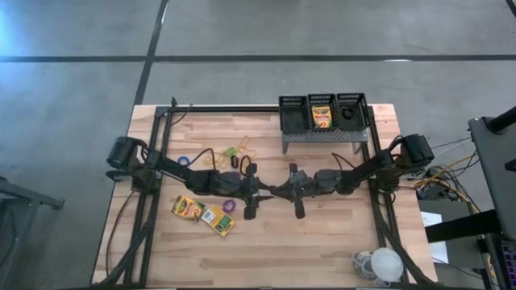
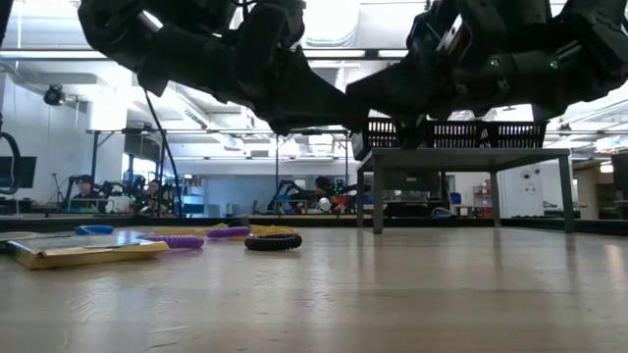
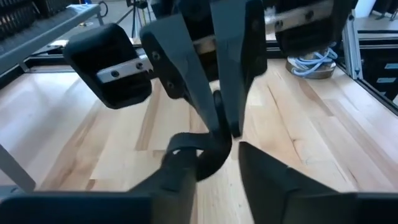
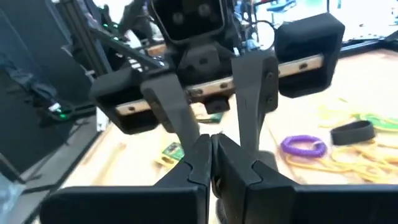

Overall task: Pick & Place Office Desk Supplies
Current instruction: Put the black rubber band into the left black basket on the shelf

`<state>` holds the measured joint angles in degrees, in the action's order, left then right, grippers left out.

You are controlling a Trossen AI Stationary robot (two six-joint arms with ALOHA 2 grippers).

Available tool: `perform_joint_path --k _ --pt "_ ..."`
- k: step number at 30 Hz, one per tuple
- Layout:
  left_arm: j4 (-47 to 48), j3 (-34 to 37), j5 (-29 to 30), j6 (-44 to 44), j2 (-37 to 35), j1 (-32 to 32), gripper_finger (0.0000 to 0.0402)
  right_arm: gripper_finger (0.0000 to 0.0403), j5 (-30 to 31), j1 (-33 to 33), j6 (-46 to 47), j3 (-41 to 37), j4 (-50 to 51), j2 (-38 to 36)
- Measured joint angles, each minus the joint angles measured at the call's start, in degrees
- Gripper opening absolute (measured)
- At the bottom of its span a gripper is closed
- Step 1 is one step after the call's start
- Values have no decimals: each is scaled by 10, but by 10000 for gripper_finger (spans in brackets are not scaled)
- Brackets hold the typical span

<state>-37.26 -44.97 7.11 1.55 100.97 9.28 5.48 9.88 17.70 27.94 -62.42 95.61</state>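
**Mid-air transfer of the black ring: holding and release**

Both arms met over the middle of the table (image 1: 322, 250); the left gripper (image 1: 264, 193) and the right gripper (image 1: 282, 192) faced each other tip to tip, well clear of the wood.

The right gripper's fingers (image 4: 205, 158) were pressed together; in the left wrist view they appeared to pinch a black ring (image 3: 202, 149), which curved down against one of the left gripper's fingers (image 3: 177, 180). The left fingers stood spread, one on either side of the right tips. This read as a handover, with the ring carried by the right side.

To do the step well, judged from this position:

- The receiving fingers should be seated squarely across the ring before the other pair lets go; the ring looked soft and could twist out of a shallow grip.
- Only one pair should move at a time.
- The arms should separate along their shared line, since the tips were crowded.

The destination was probably the mesh bins (image 1: 324, 103) on the grey stand (image 1: 325, 137); the middle one held a crayon box (image 1: 322, 118).

Two crayon boxes (image 1: 201, 213), rubber bands (image 1: 234, 153) and a purple ring (image 4: 304, 145) lay on the left side of the table.
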Motion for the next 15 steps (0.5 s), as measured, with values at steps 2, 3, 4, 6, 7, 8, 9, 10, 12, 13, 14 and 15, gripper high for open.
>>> perform_joint_path --k 2,3,4,6,7,8,9,10,12,13,14,15 --pt "0 0 0 2 0 0 152 12 11 0 -4 3 6 0" --pt "2 0 0 7 0 0 159 12 20 0 -6 4 9 -2" --pt "6 0 0 13 0 0 166 12 29 1 -9 3 16 -6" --pt "15 0 0 21 0 0 178 12 39 3 -14 3 29 -15" --pt "20 0 0 26 0 0 183 11 41 3 -14 2 45 -24" --pt "24 0 0 31 0 0 188 11 52 4 -14 2 62 -34" --pt "29 0 0 35 0 0 193 11 65 6 -14 2 79 -43" --pt "33 0 0 38 0 0 197 11 83 9 -14 3 103 -54" --pt "42 0 0 49 0 0 202 11 110 14 -14 7 160 -78" --pt "43 0 0 56 0 0 203 11 114 15 -14 13 192 -90" --pt "43 0 0 65 0 0 204 11 114 15 -11 20 223 -103" --pt "40 0 0 73 2 0 204 11 115 16 -8 26 255 -116"
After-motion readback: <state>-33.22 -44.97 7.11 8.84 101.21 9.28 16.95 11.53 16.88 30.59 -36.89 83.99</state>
